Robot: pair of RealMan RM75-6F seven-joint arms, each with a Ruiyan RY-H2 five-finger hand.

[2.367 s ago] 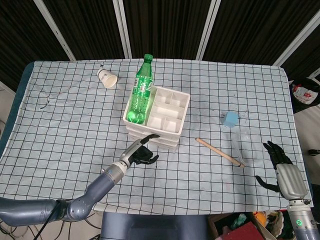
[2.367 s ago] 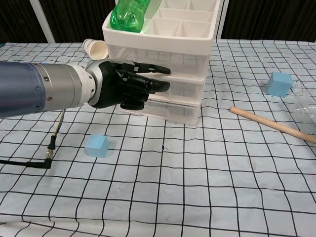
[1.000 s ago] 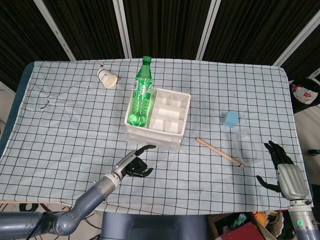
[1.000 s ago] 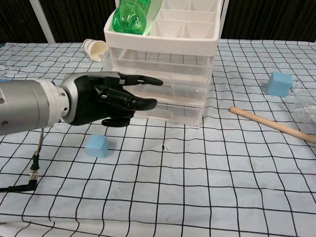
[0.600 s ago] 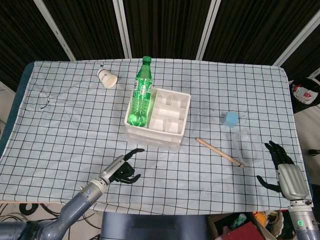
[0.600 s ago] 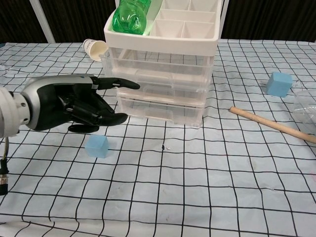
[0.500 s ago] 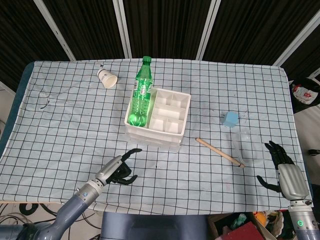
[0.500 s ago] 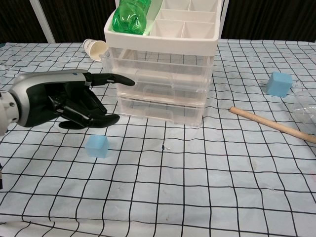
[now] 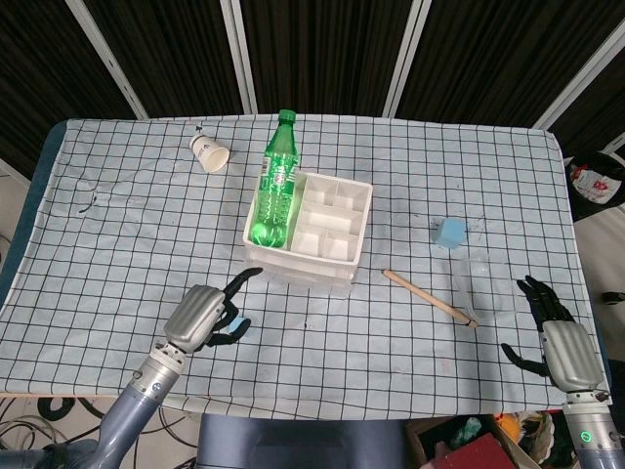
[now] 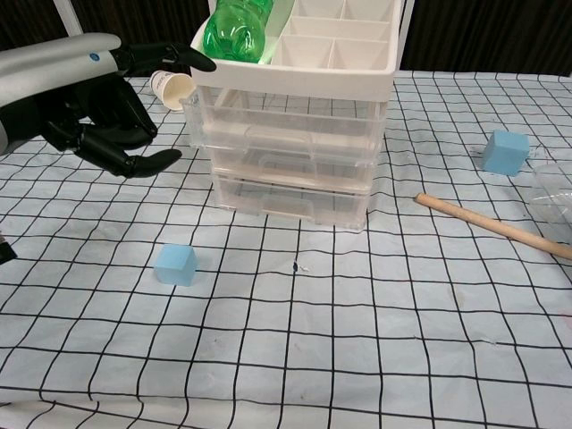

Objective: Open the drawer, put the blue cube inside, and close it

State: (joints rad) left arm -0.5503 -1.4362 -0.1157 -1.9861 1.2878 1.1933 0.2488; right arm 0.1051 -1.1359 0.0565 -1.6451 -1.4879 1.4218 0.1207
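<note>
A white drawer unit point(image 10: 295, 152) with three clear drawers stands mid-table, also in the head view point(image 9: 308, 234); the lower two look pushed in, and the top one point(image 10: 290, 204) sits slightly forward. One blue cube point(image 10: 175, 264) lies on the cloth in front of the unit, to its left. A second blue cube point(image 10: 505, 150) lies to the right point(image 9: 450, 233). My left hand point(image 10: 94, 94) hovers left of the unit, raised above the cube, fingers apart and holding nothing point(image 9: 200, 315). My right hand point(image 9: 557, 337) hovers open at the table's front right.
A green bottle point(image 9: 275, 191) lies in the unit's top tray. A paper cup point(image 9: 209, 153) lies on its side at the back left. A wooden stick point(image 9: 430, 297) and a clear plastic cup point(image 9: 483, 283) lie right of the unit.
My left hand has pulled back from the drawer fronts, moving left and upward, and its fingers have spread. The drawer unit shifted slightly toward me early on. The right hand stayed still.
</note>
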